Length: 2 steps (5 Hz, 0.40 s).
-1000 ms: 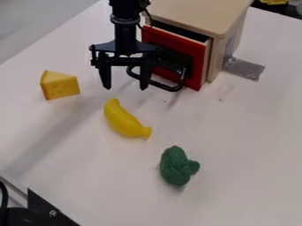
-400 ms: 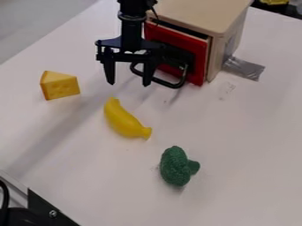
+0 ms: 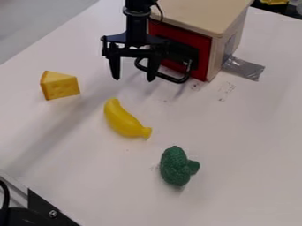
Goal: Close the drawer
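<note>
One red drawer (image 3: 203,49) sits flush against its wooden box (image 3: 203,12), just beside the claw (image 3: 134,79), whose fingers stand wide apart, gripping nothing. Cheese (image 3: 61,89) lies off the claw's other side, banana (image 3: 123,120) in front, broccoli (image 3: 175,166) farther out.

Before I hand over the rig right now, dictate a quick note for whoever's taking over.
Gripper: open, nothing between its fingers, at the handle; contact unclear.
Drawer: its red front is against the wooden box.
Done: drawer looks shut, no gap visible at its top edge.
Left: probably just confirm it's fully home, then back off.
Banana, cheese and broccoli lie out on the table.
</note>
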### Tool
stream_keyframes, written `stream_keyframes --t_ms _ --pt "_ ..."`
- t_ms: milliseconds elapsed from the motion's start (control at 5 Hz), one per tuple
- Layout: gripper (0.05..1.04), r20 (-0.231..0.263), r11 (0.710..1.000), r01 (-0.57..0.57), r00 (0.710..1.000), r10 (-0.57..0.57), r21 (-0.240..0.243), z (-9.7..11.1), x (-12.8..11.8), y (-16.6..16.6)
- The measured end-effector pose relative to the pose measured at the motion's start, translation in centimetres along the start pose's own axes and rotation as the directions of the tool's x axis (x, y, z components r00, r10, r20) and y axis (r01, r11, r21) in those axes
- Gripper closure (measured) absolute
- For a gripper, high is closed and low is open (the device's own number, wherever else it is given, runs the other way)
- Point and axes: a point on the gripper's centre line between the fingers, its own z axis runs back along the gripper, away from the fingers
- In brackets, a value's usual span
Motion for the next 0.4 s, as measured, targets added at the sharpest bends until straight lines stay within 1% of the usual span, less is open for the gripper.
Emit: stream_keyframes --t_ms 200,400 --pt "0.087 0.000 1.000 0.002 1.000 -0.002 -0.004 0.1 -0.2 0.1" --pt "0.085 0.029 0.999 0.031 0.999 -0.031 0.006 -0.2 -1.7 0.6"
